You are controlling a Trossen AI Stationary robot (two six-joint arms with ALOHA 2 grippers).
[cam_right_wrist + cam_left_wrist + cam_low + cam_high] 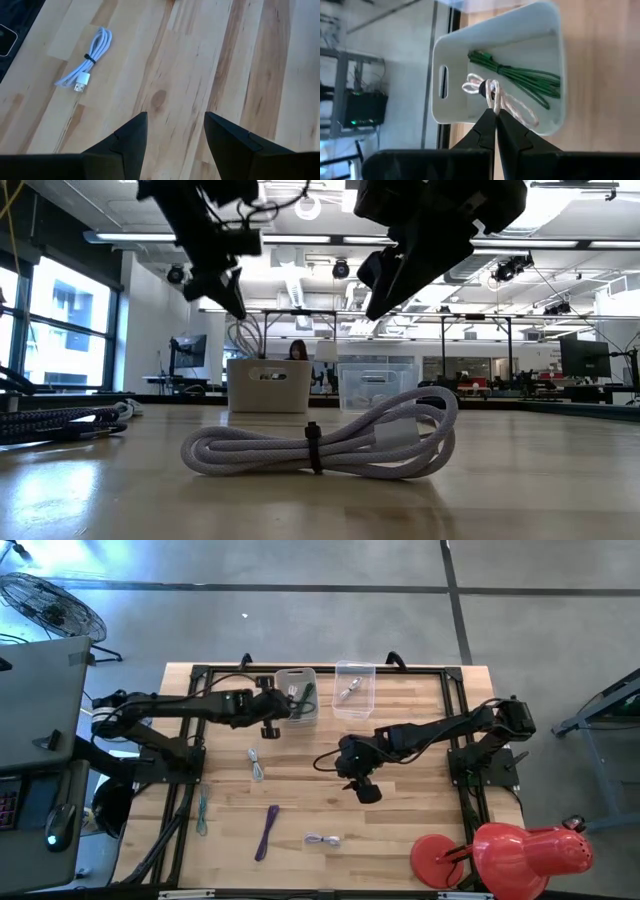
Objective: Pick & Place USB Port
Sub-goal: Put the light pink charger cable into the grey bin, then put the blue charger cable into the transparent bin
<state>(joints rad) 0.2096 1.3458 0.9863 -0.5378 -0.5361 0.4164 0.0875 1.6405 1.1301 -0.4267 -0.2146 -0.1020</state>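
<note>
above the middle of the table the right gripper [361, 787] hangs with fingers apart, ready for the white cable [322, 839] nearer, while the left gripper [270, 724], pinched together, holds a white cable over the white bin [298, 695].

2 black jointed arms, black cabling, seemingly smooth wedge-shaped jaws

Floor: smooth grey concrete floor [300, 610] crossed by dark seam lines.
Bench: pale wooden plank bench [400, 830] with a black metal frame along its edges.
Fan: round black wire-cage fan [45, 605] standing on the floor beyond the bench's far left corner.
Lamp: red desk lamp [505, 852] at the bench's near right corner.
Windows: tall bright windows [60, 330] on the left wall.
Ceiling: white open ceiling [300, 275] with ducts and long strip lights.
Person: seated person [298, 351] far behind, among desks and monitors.
</note>
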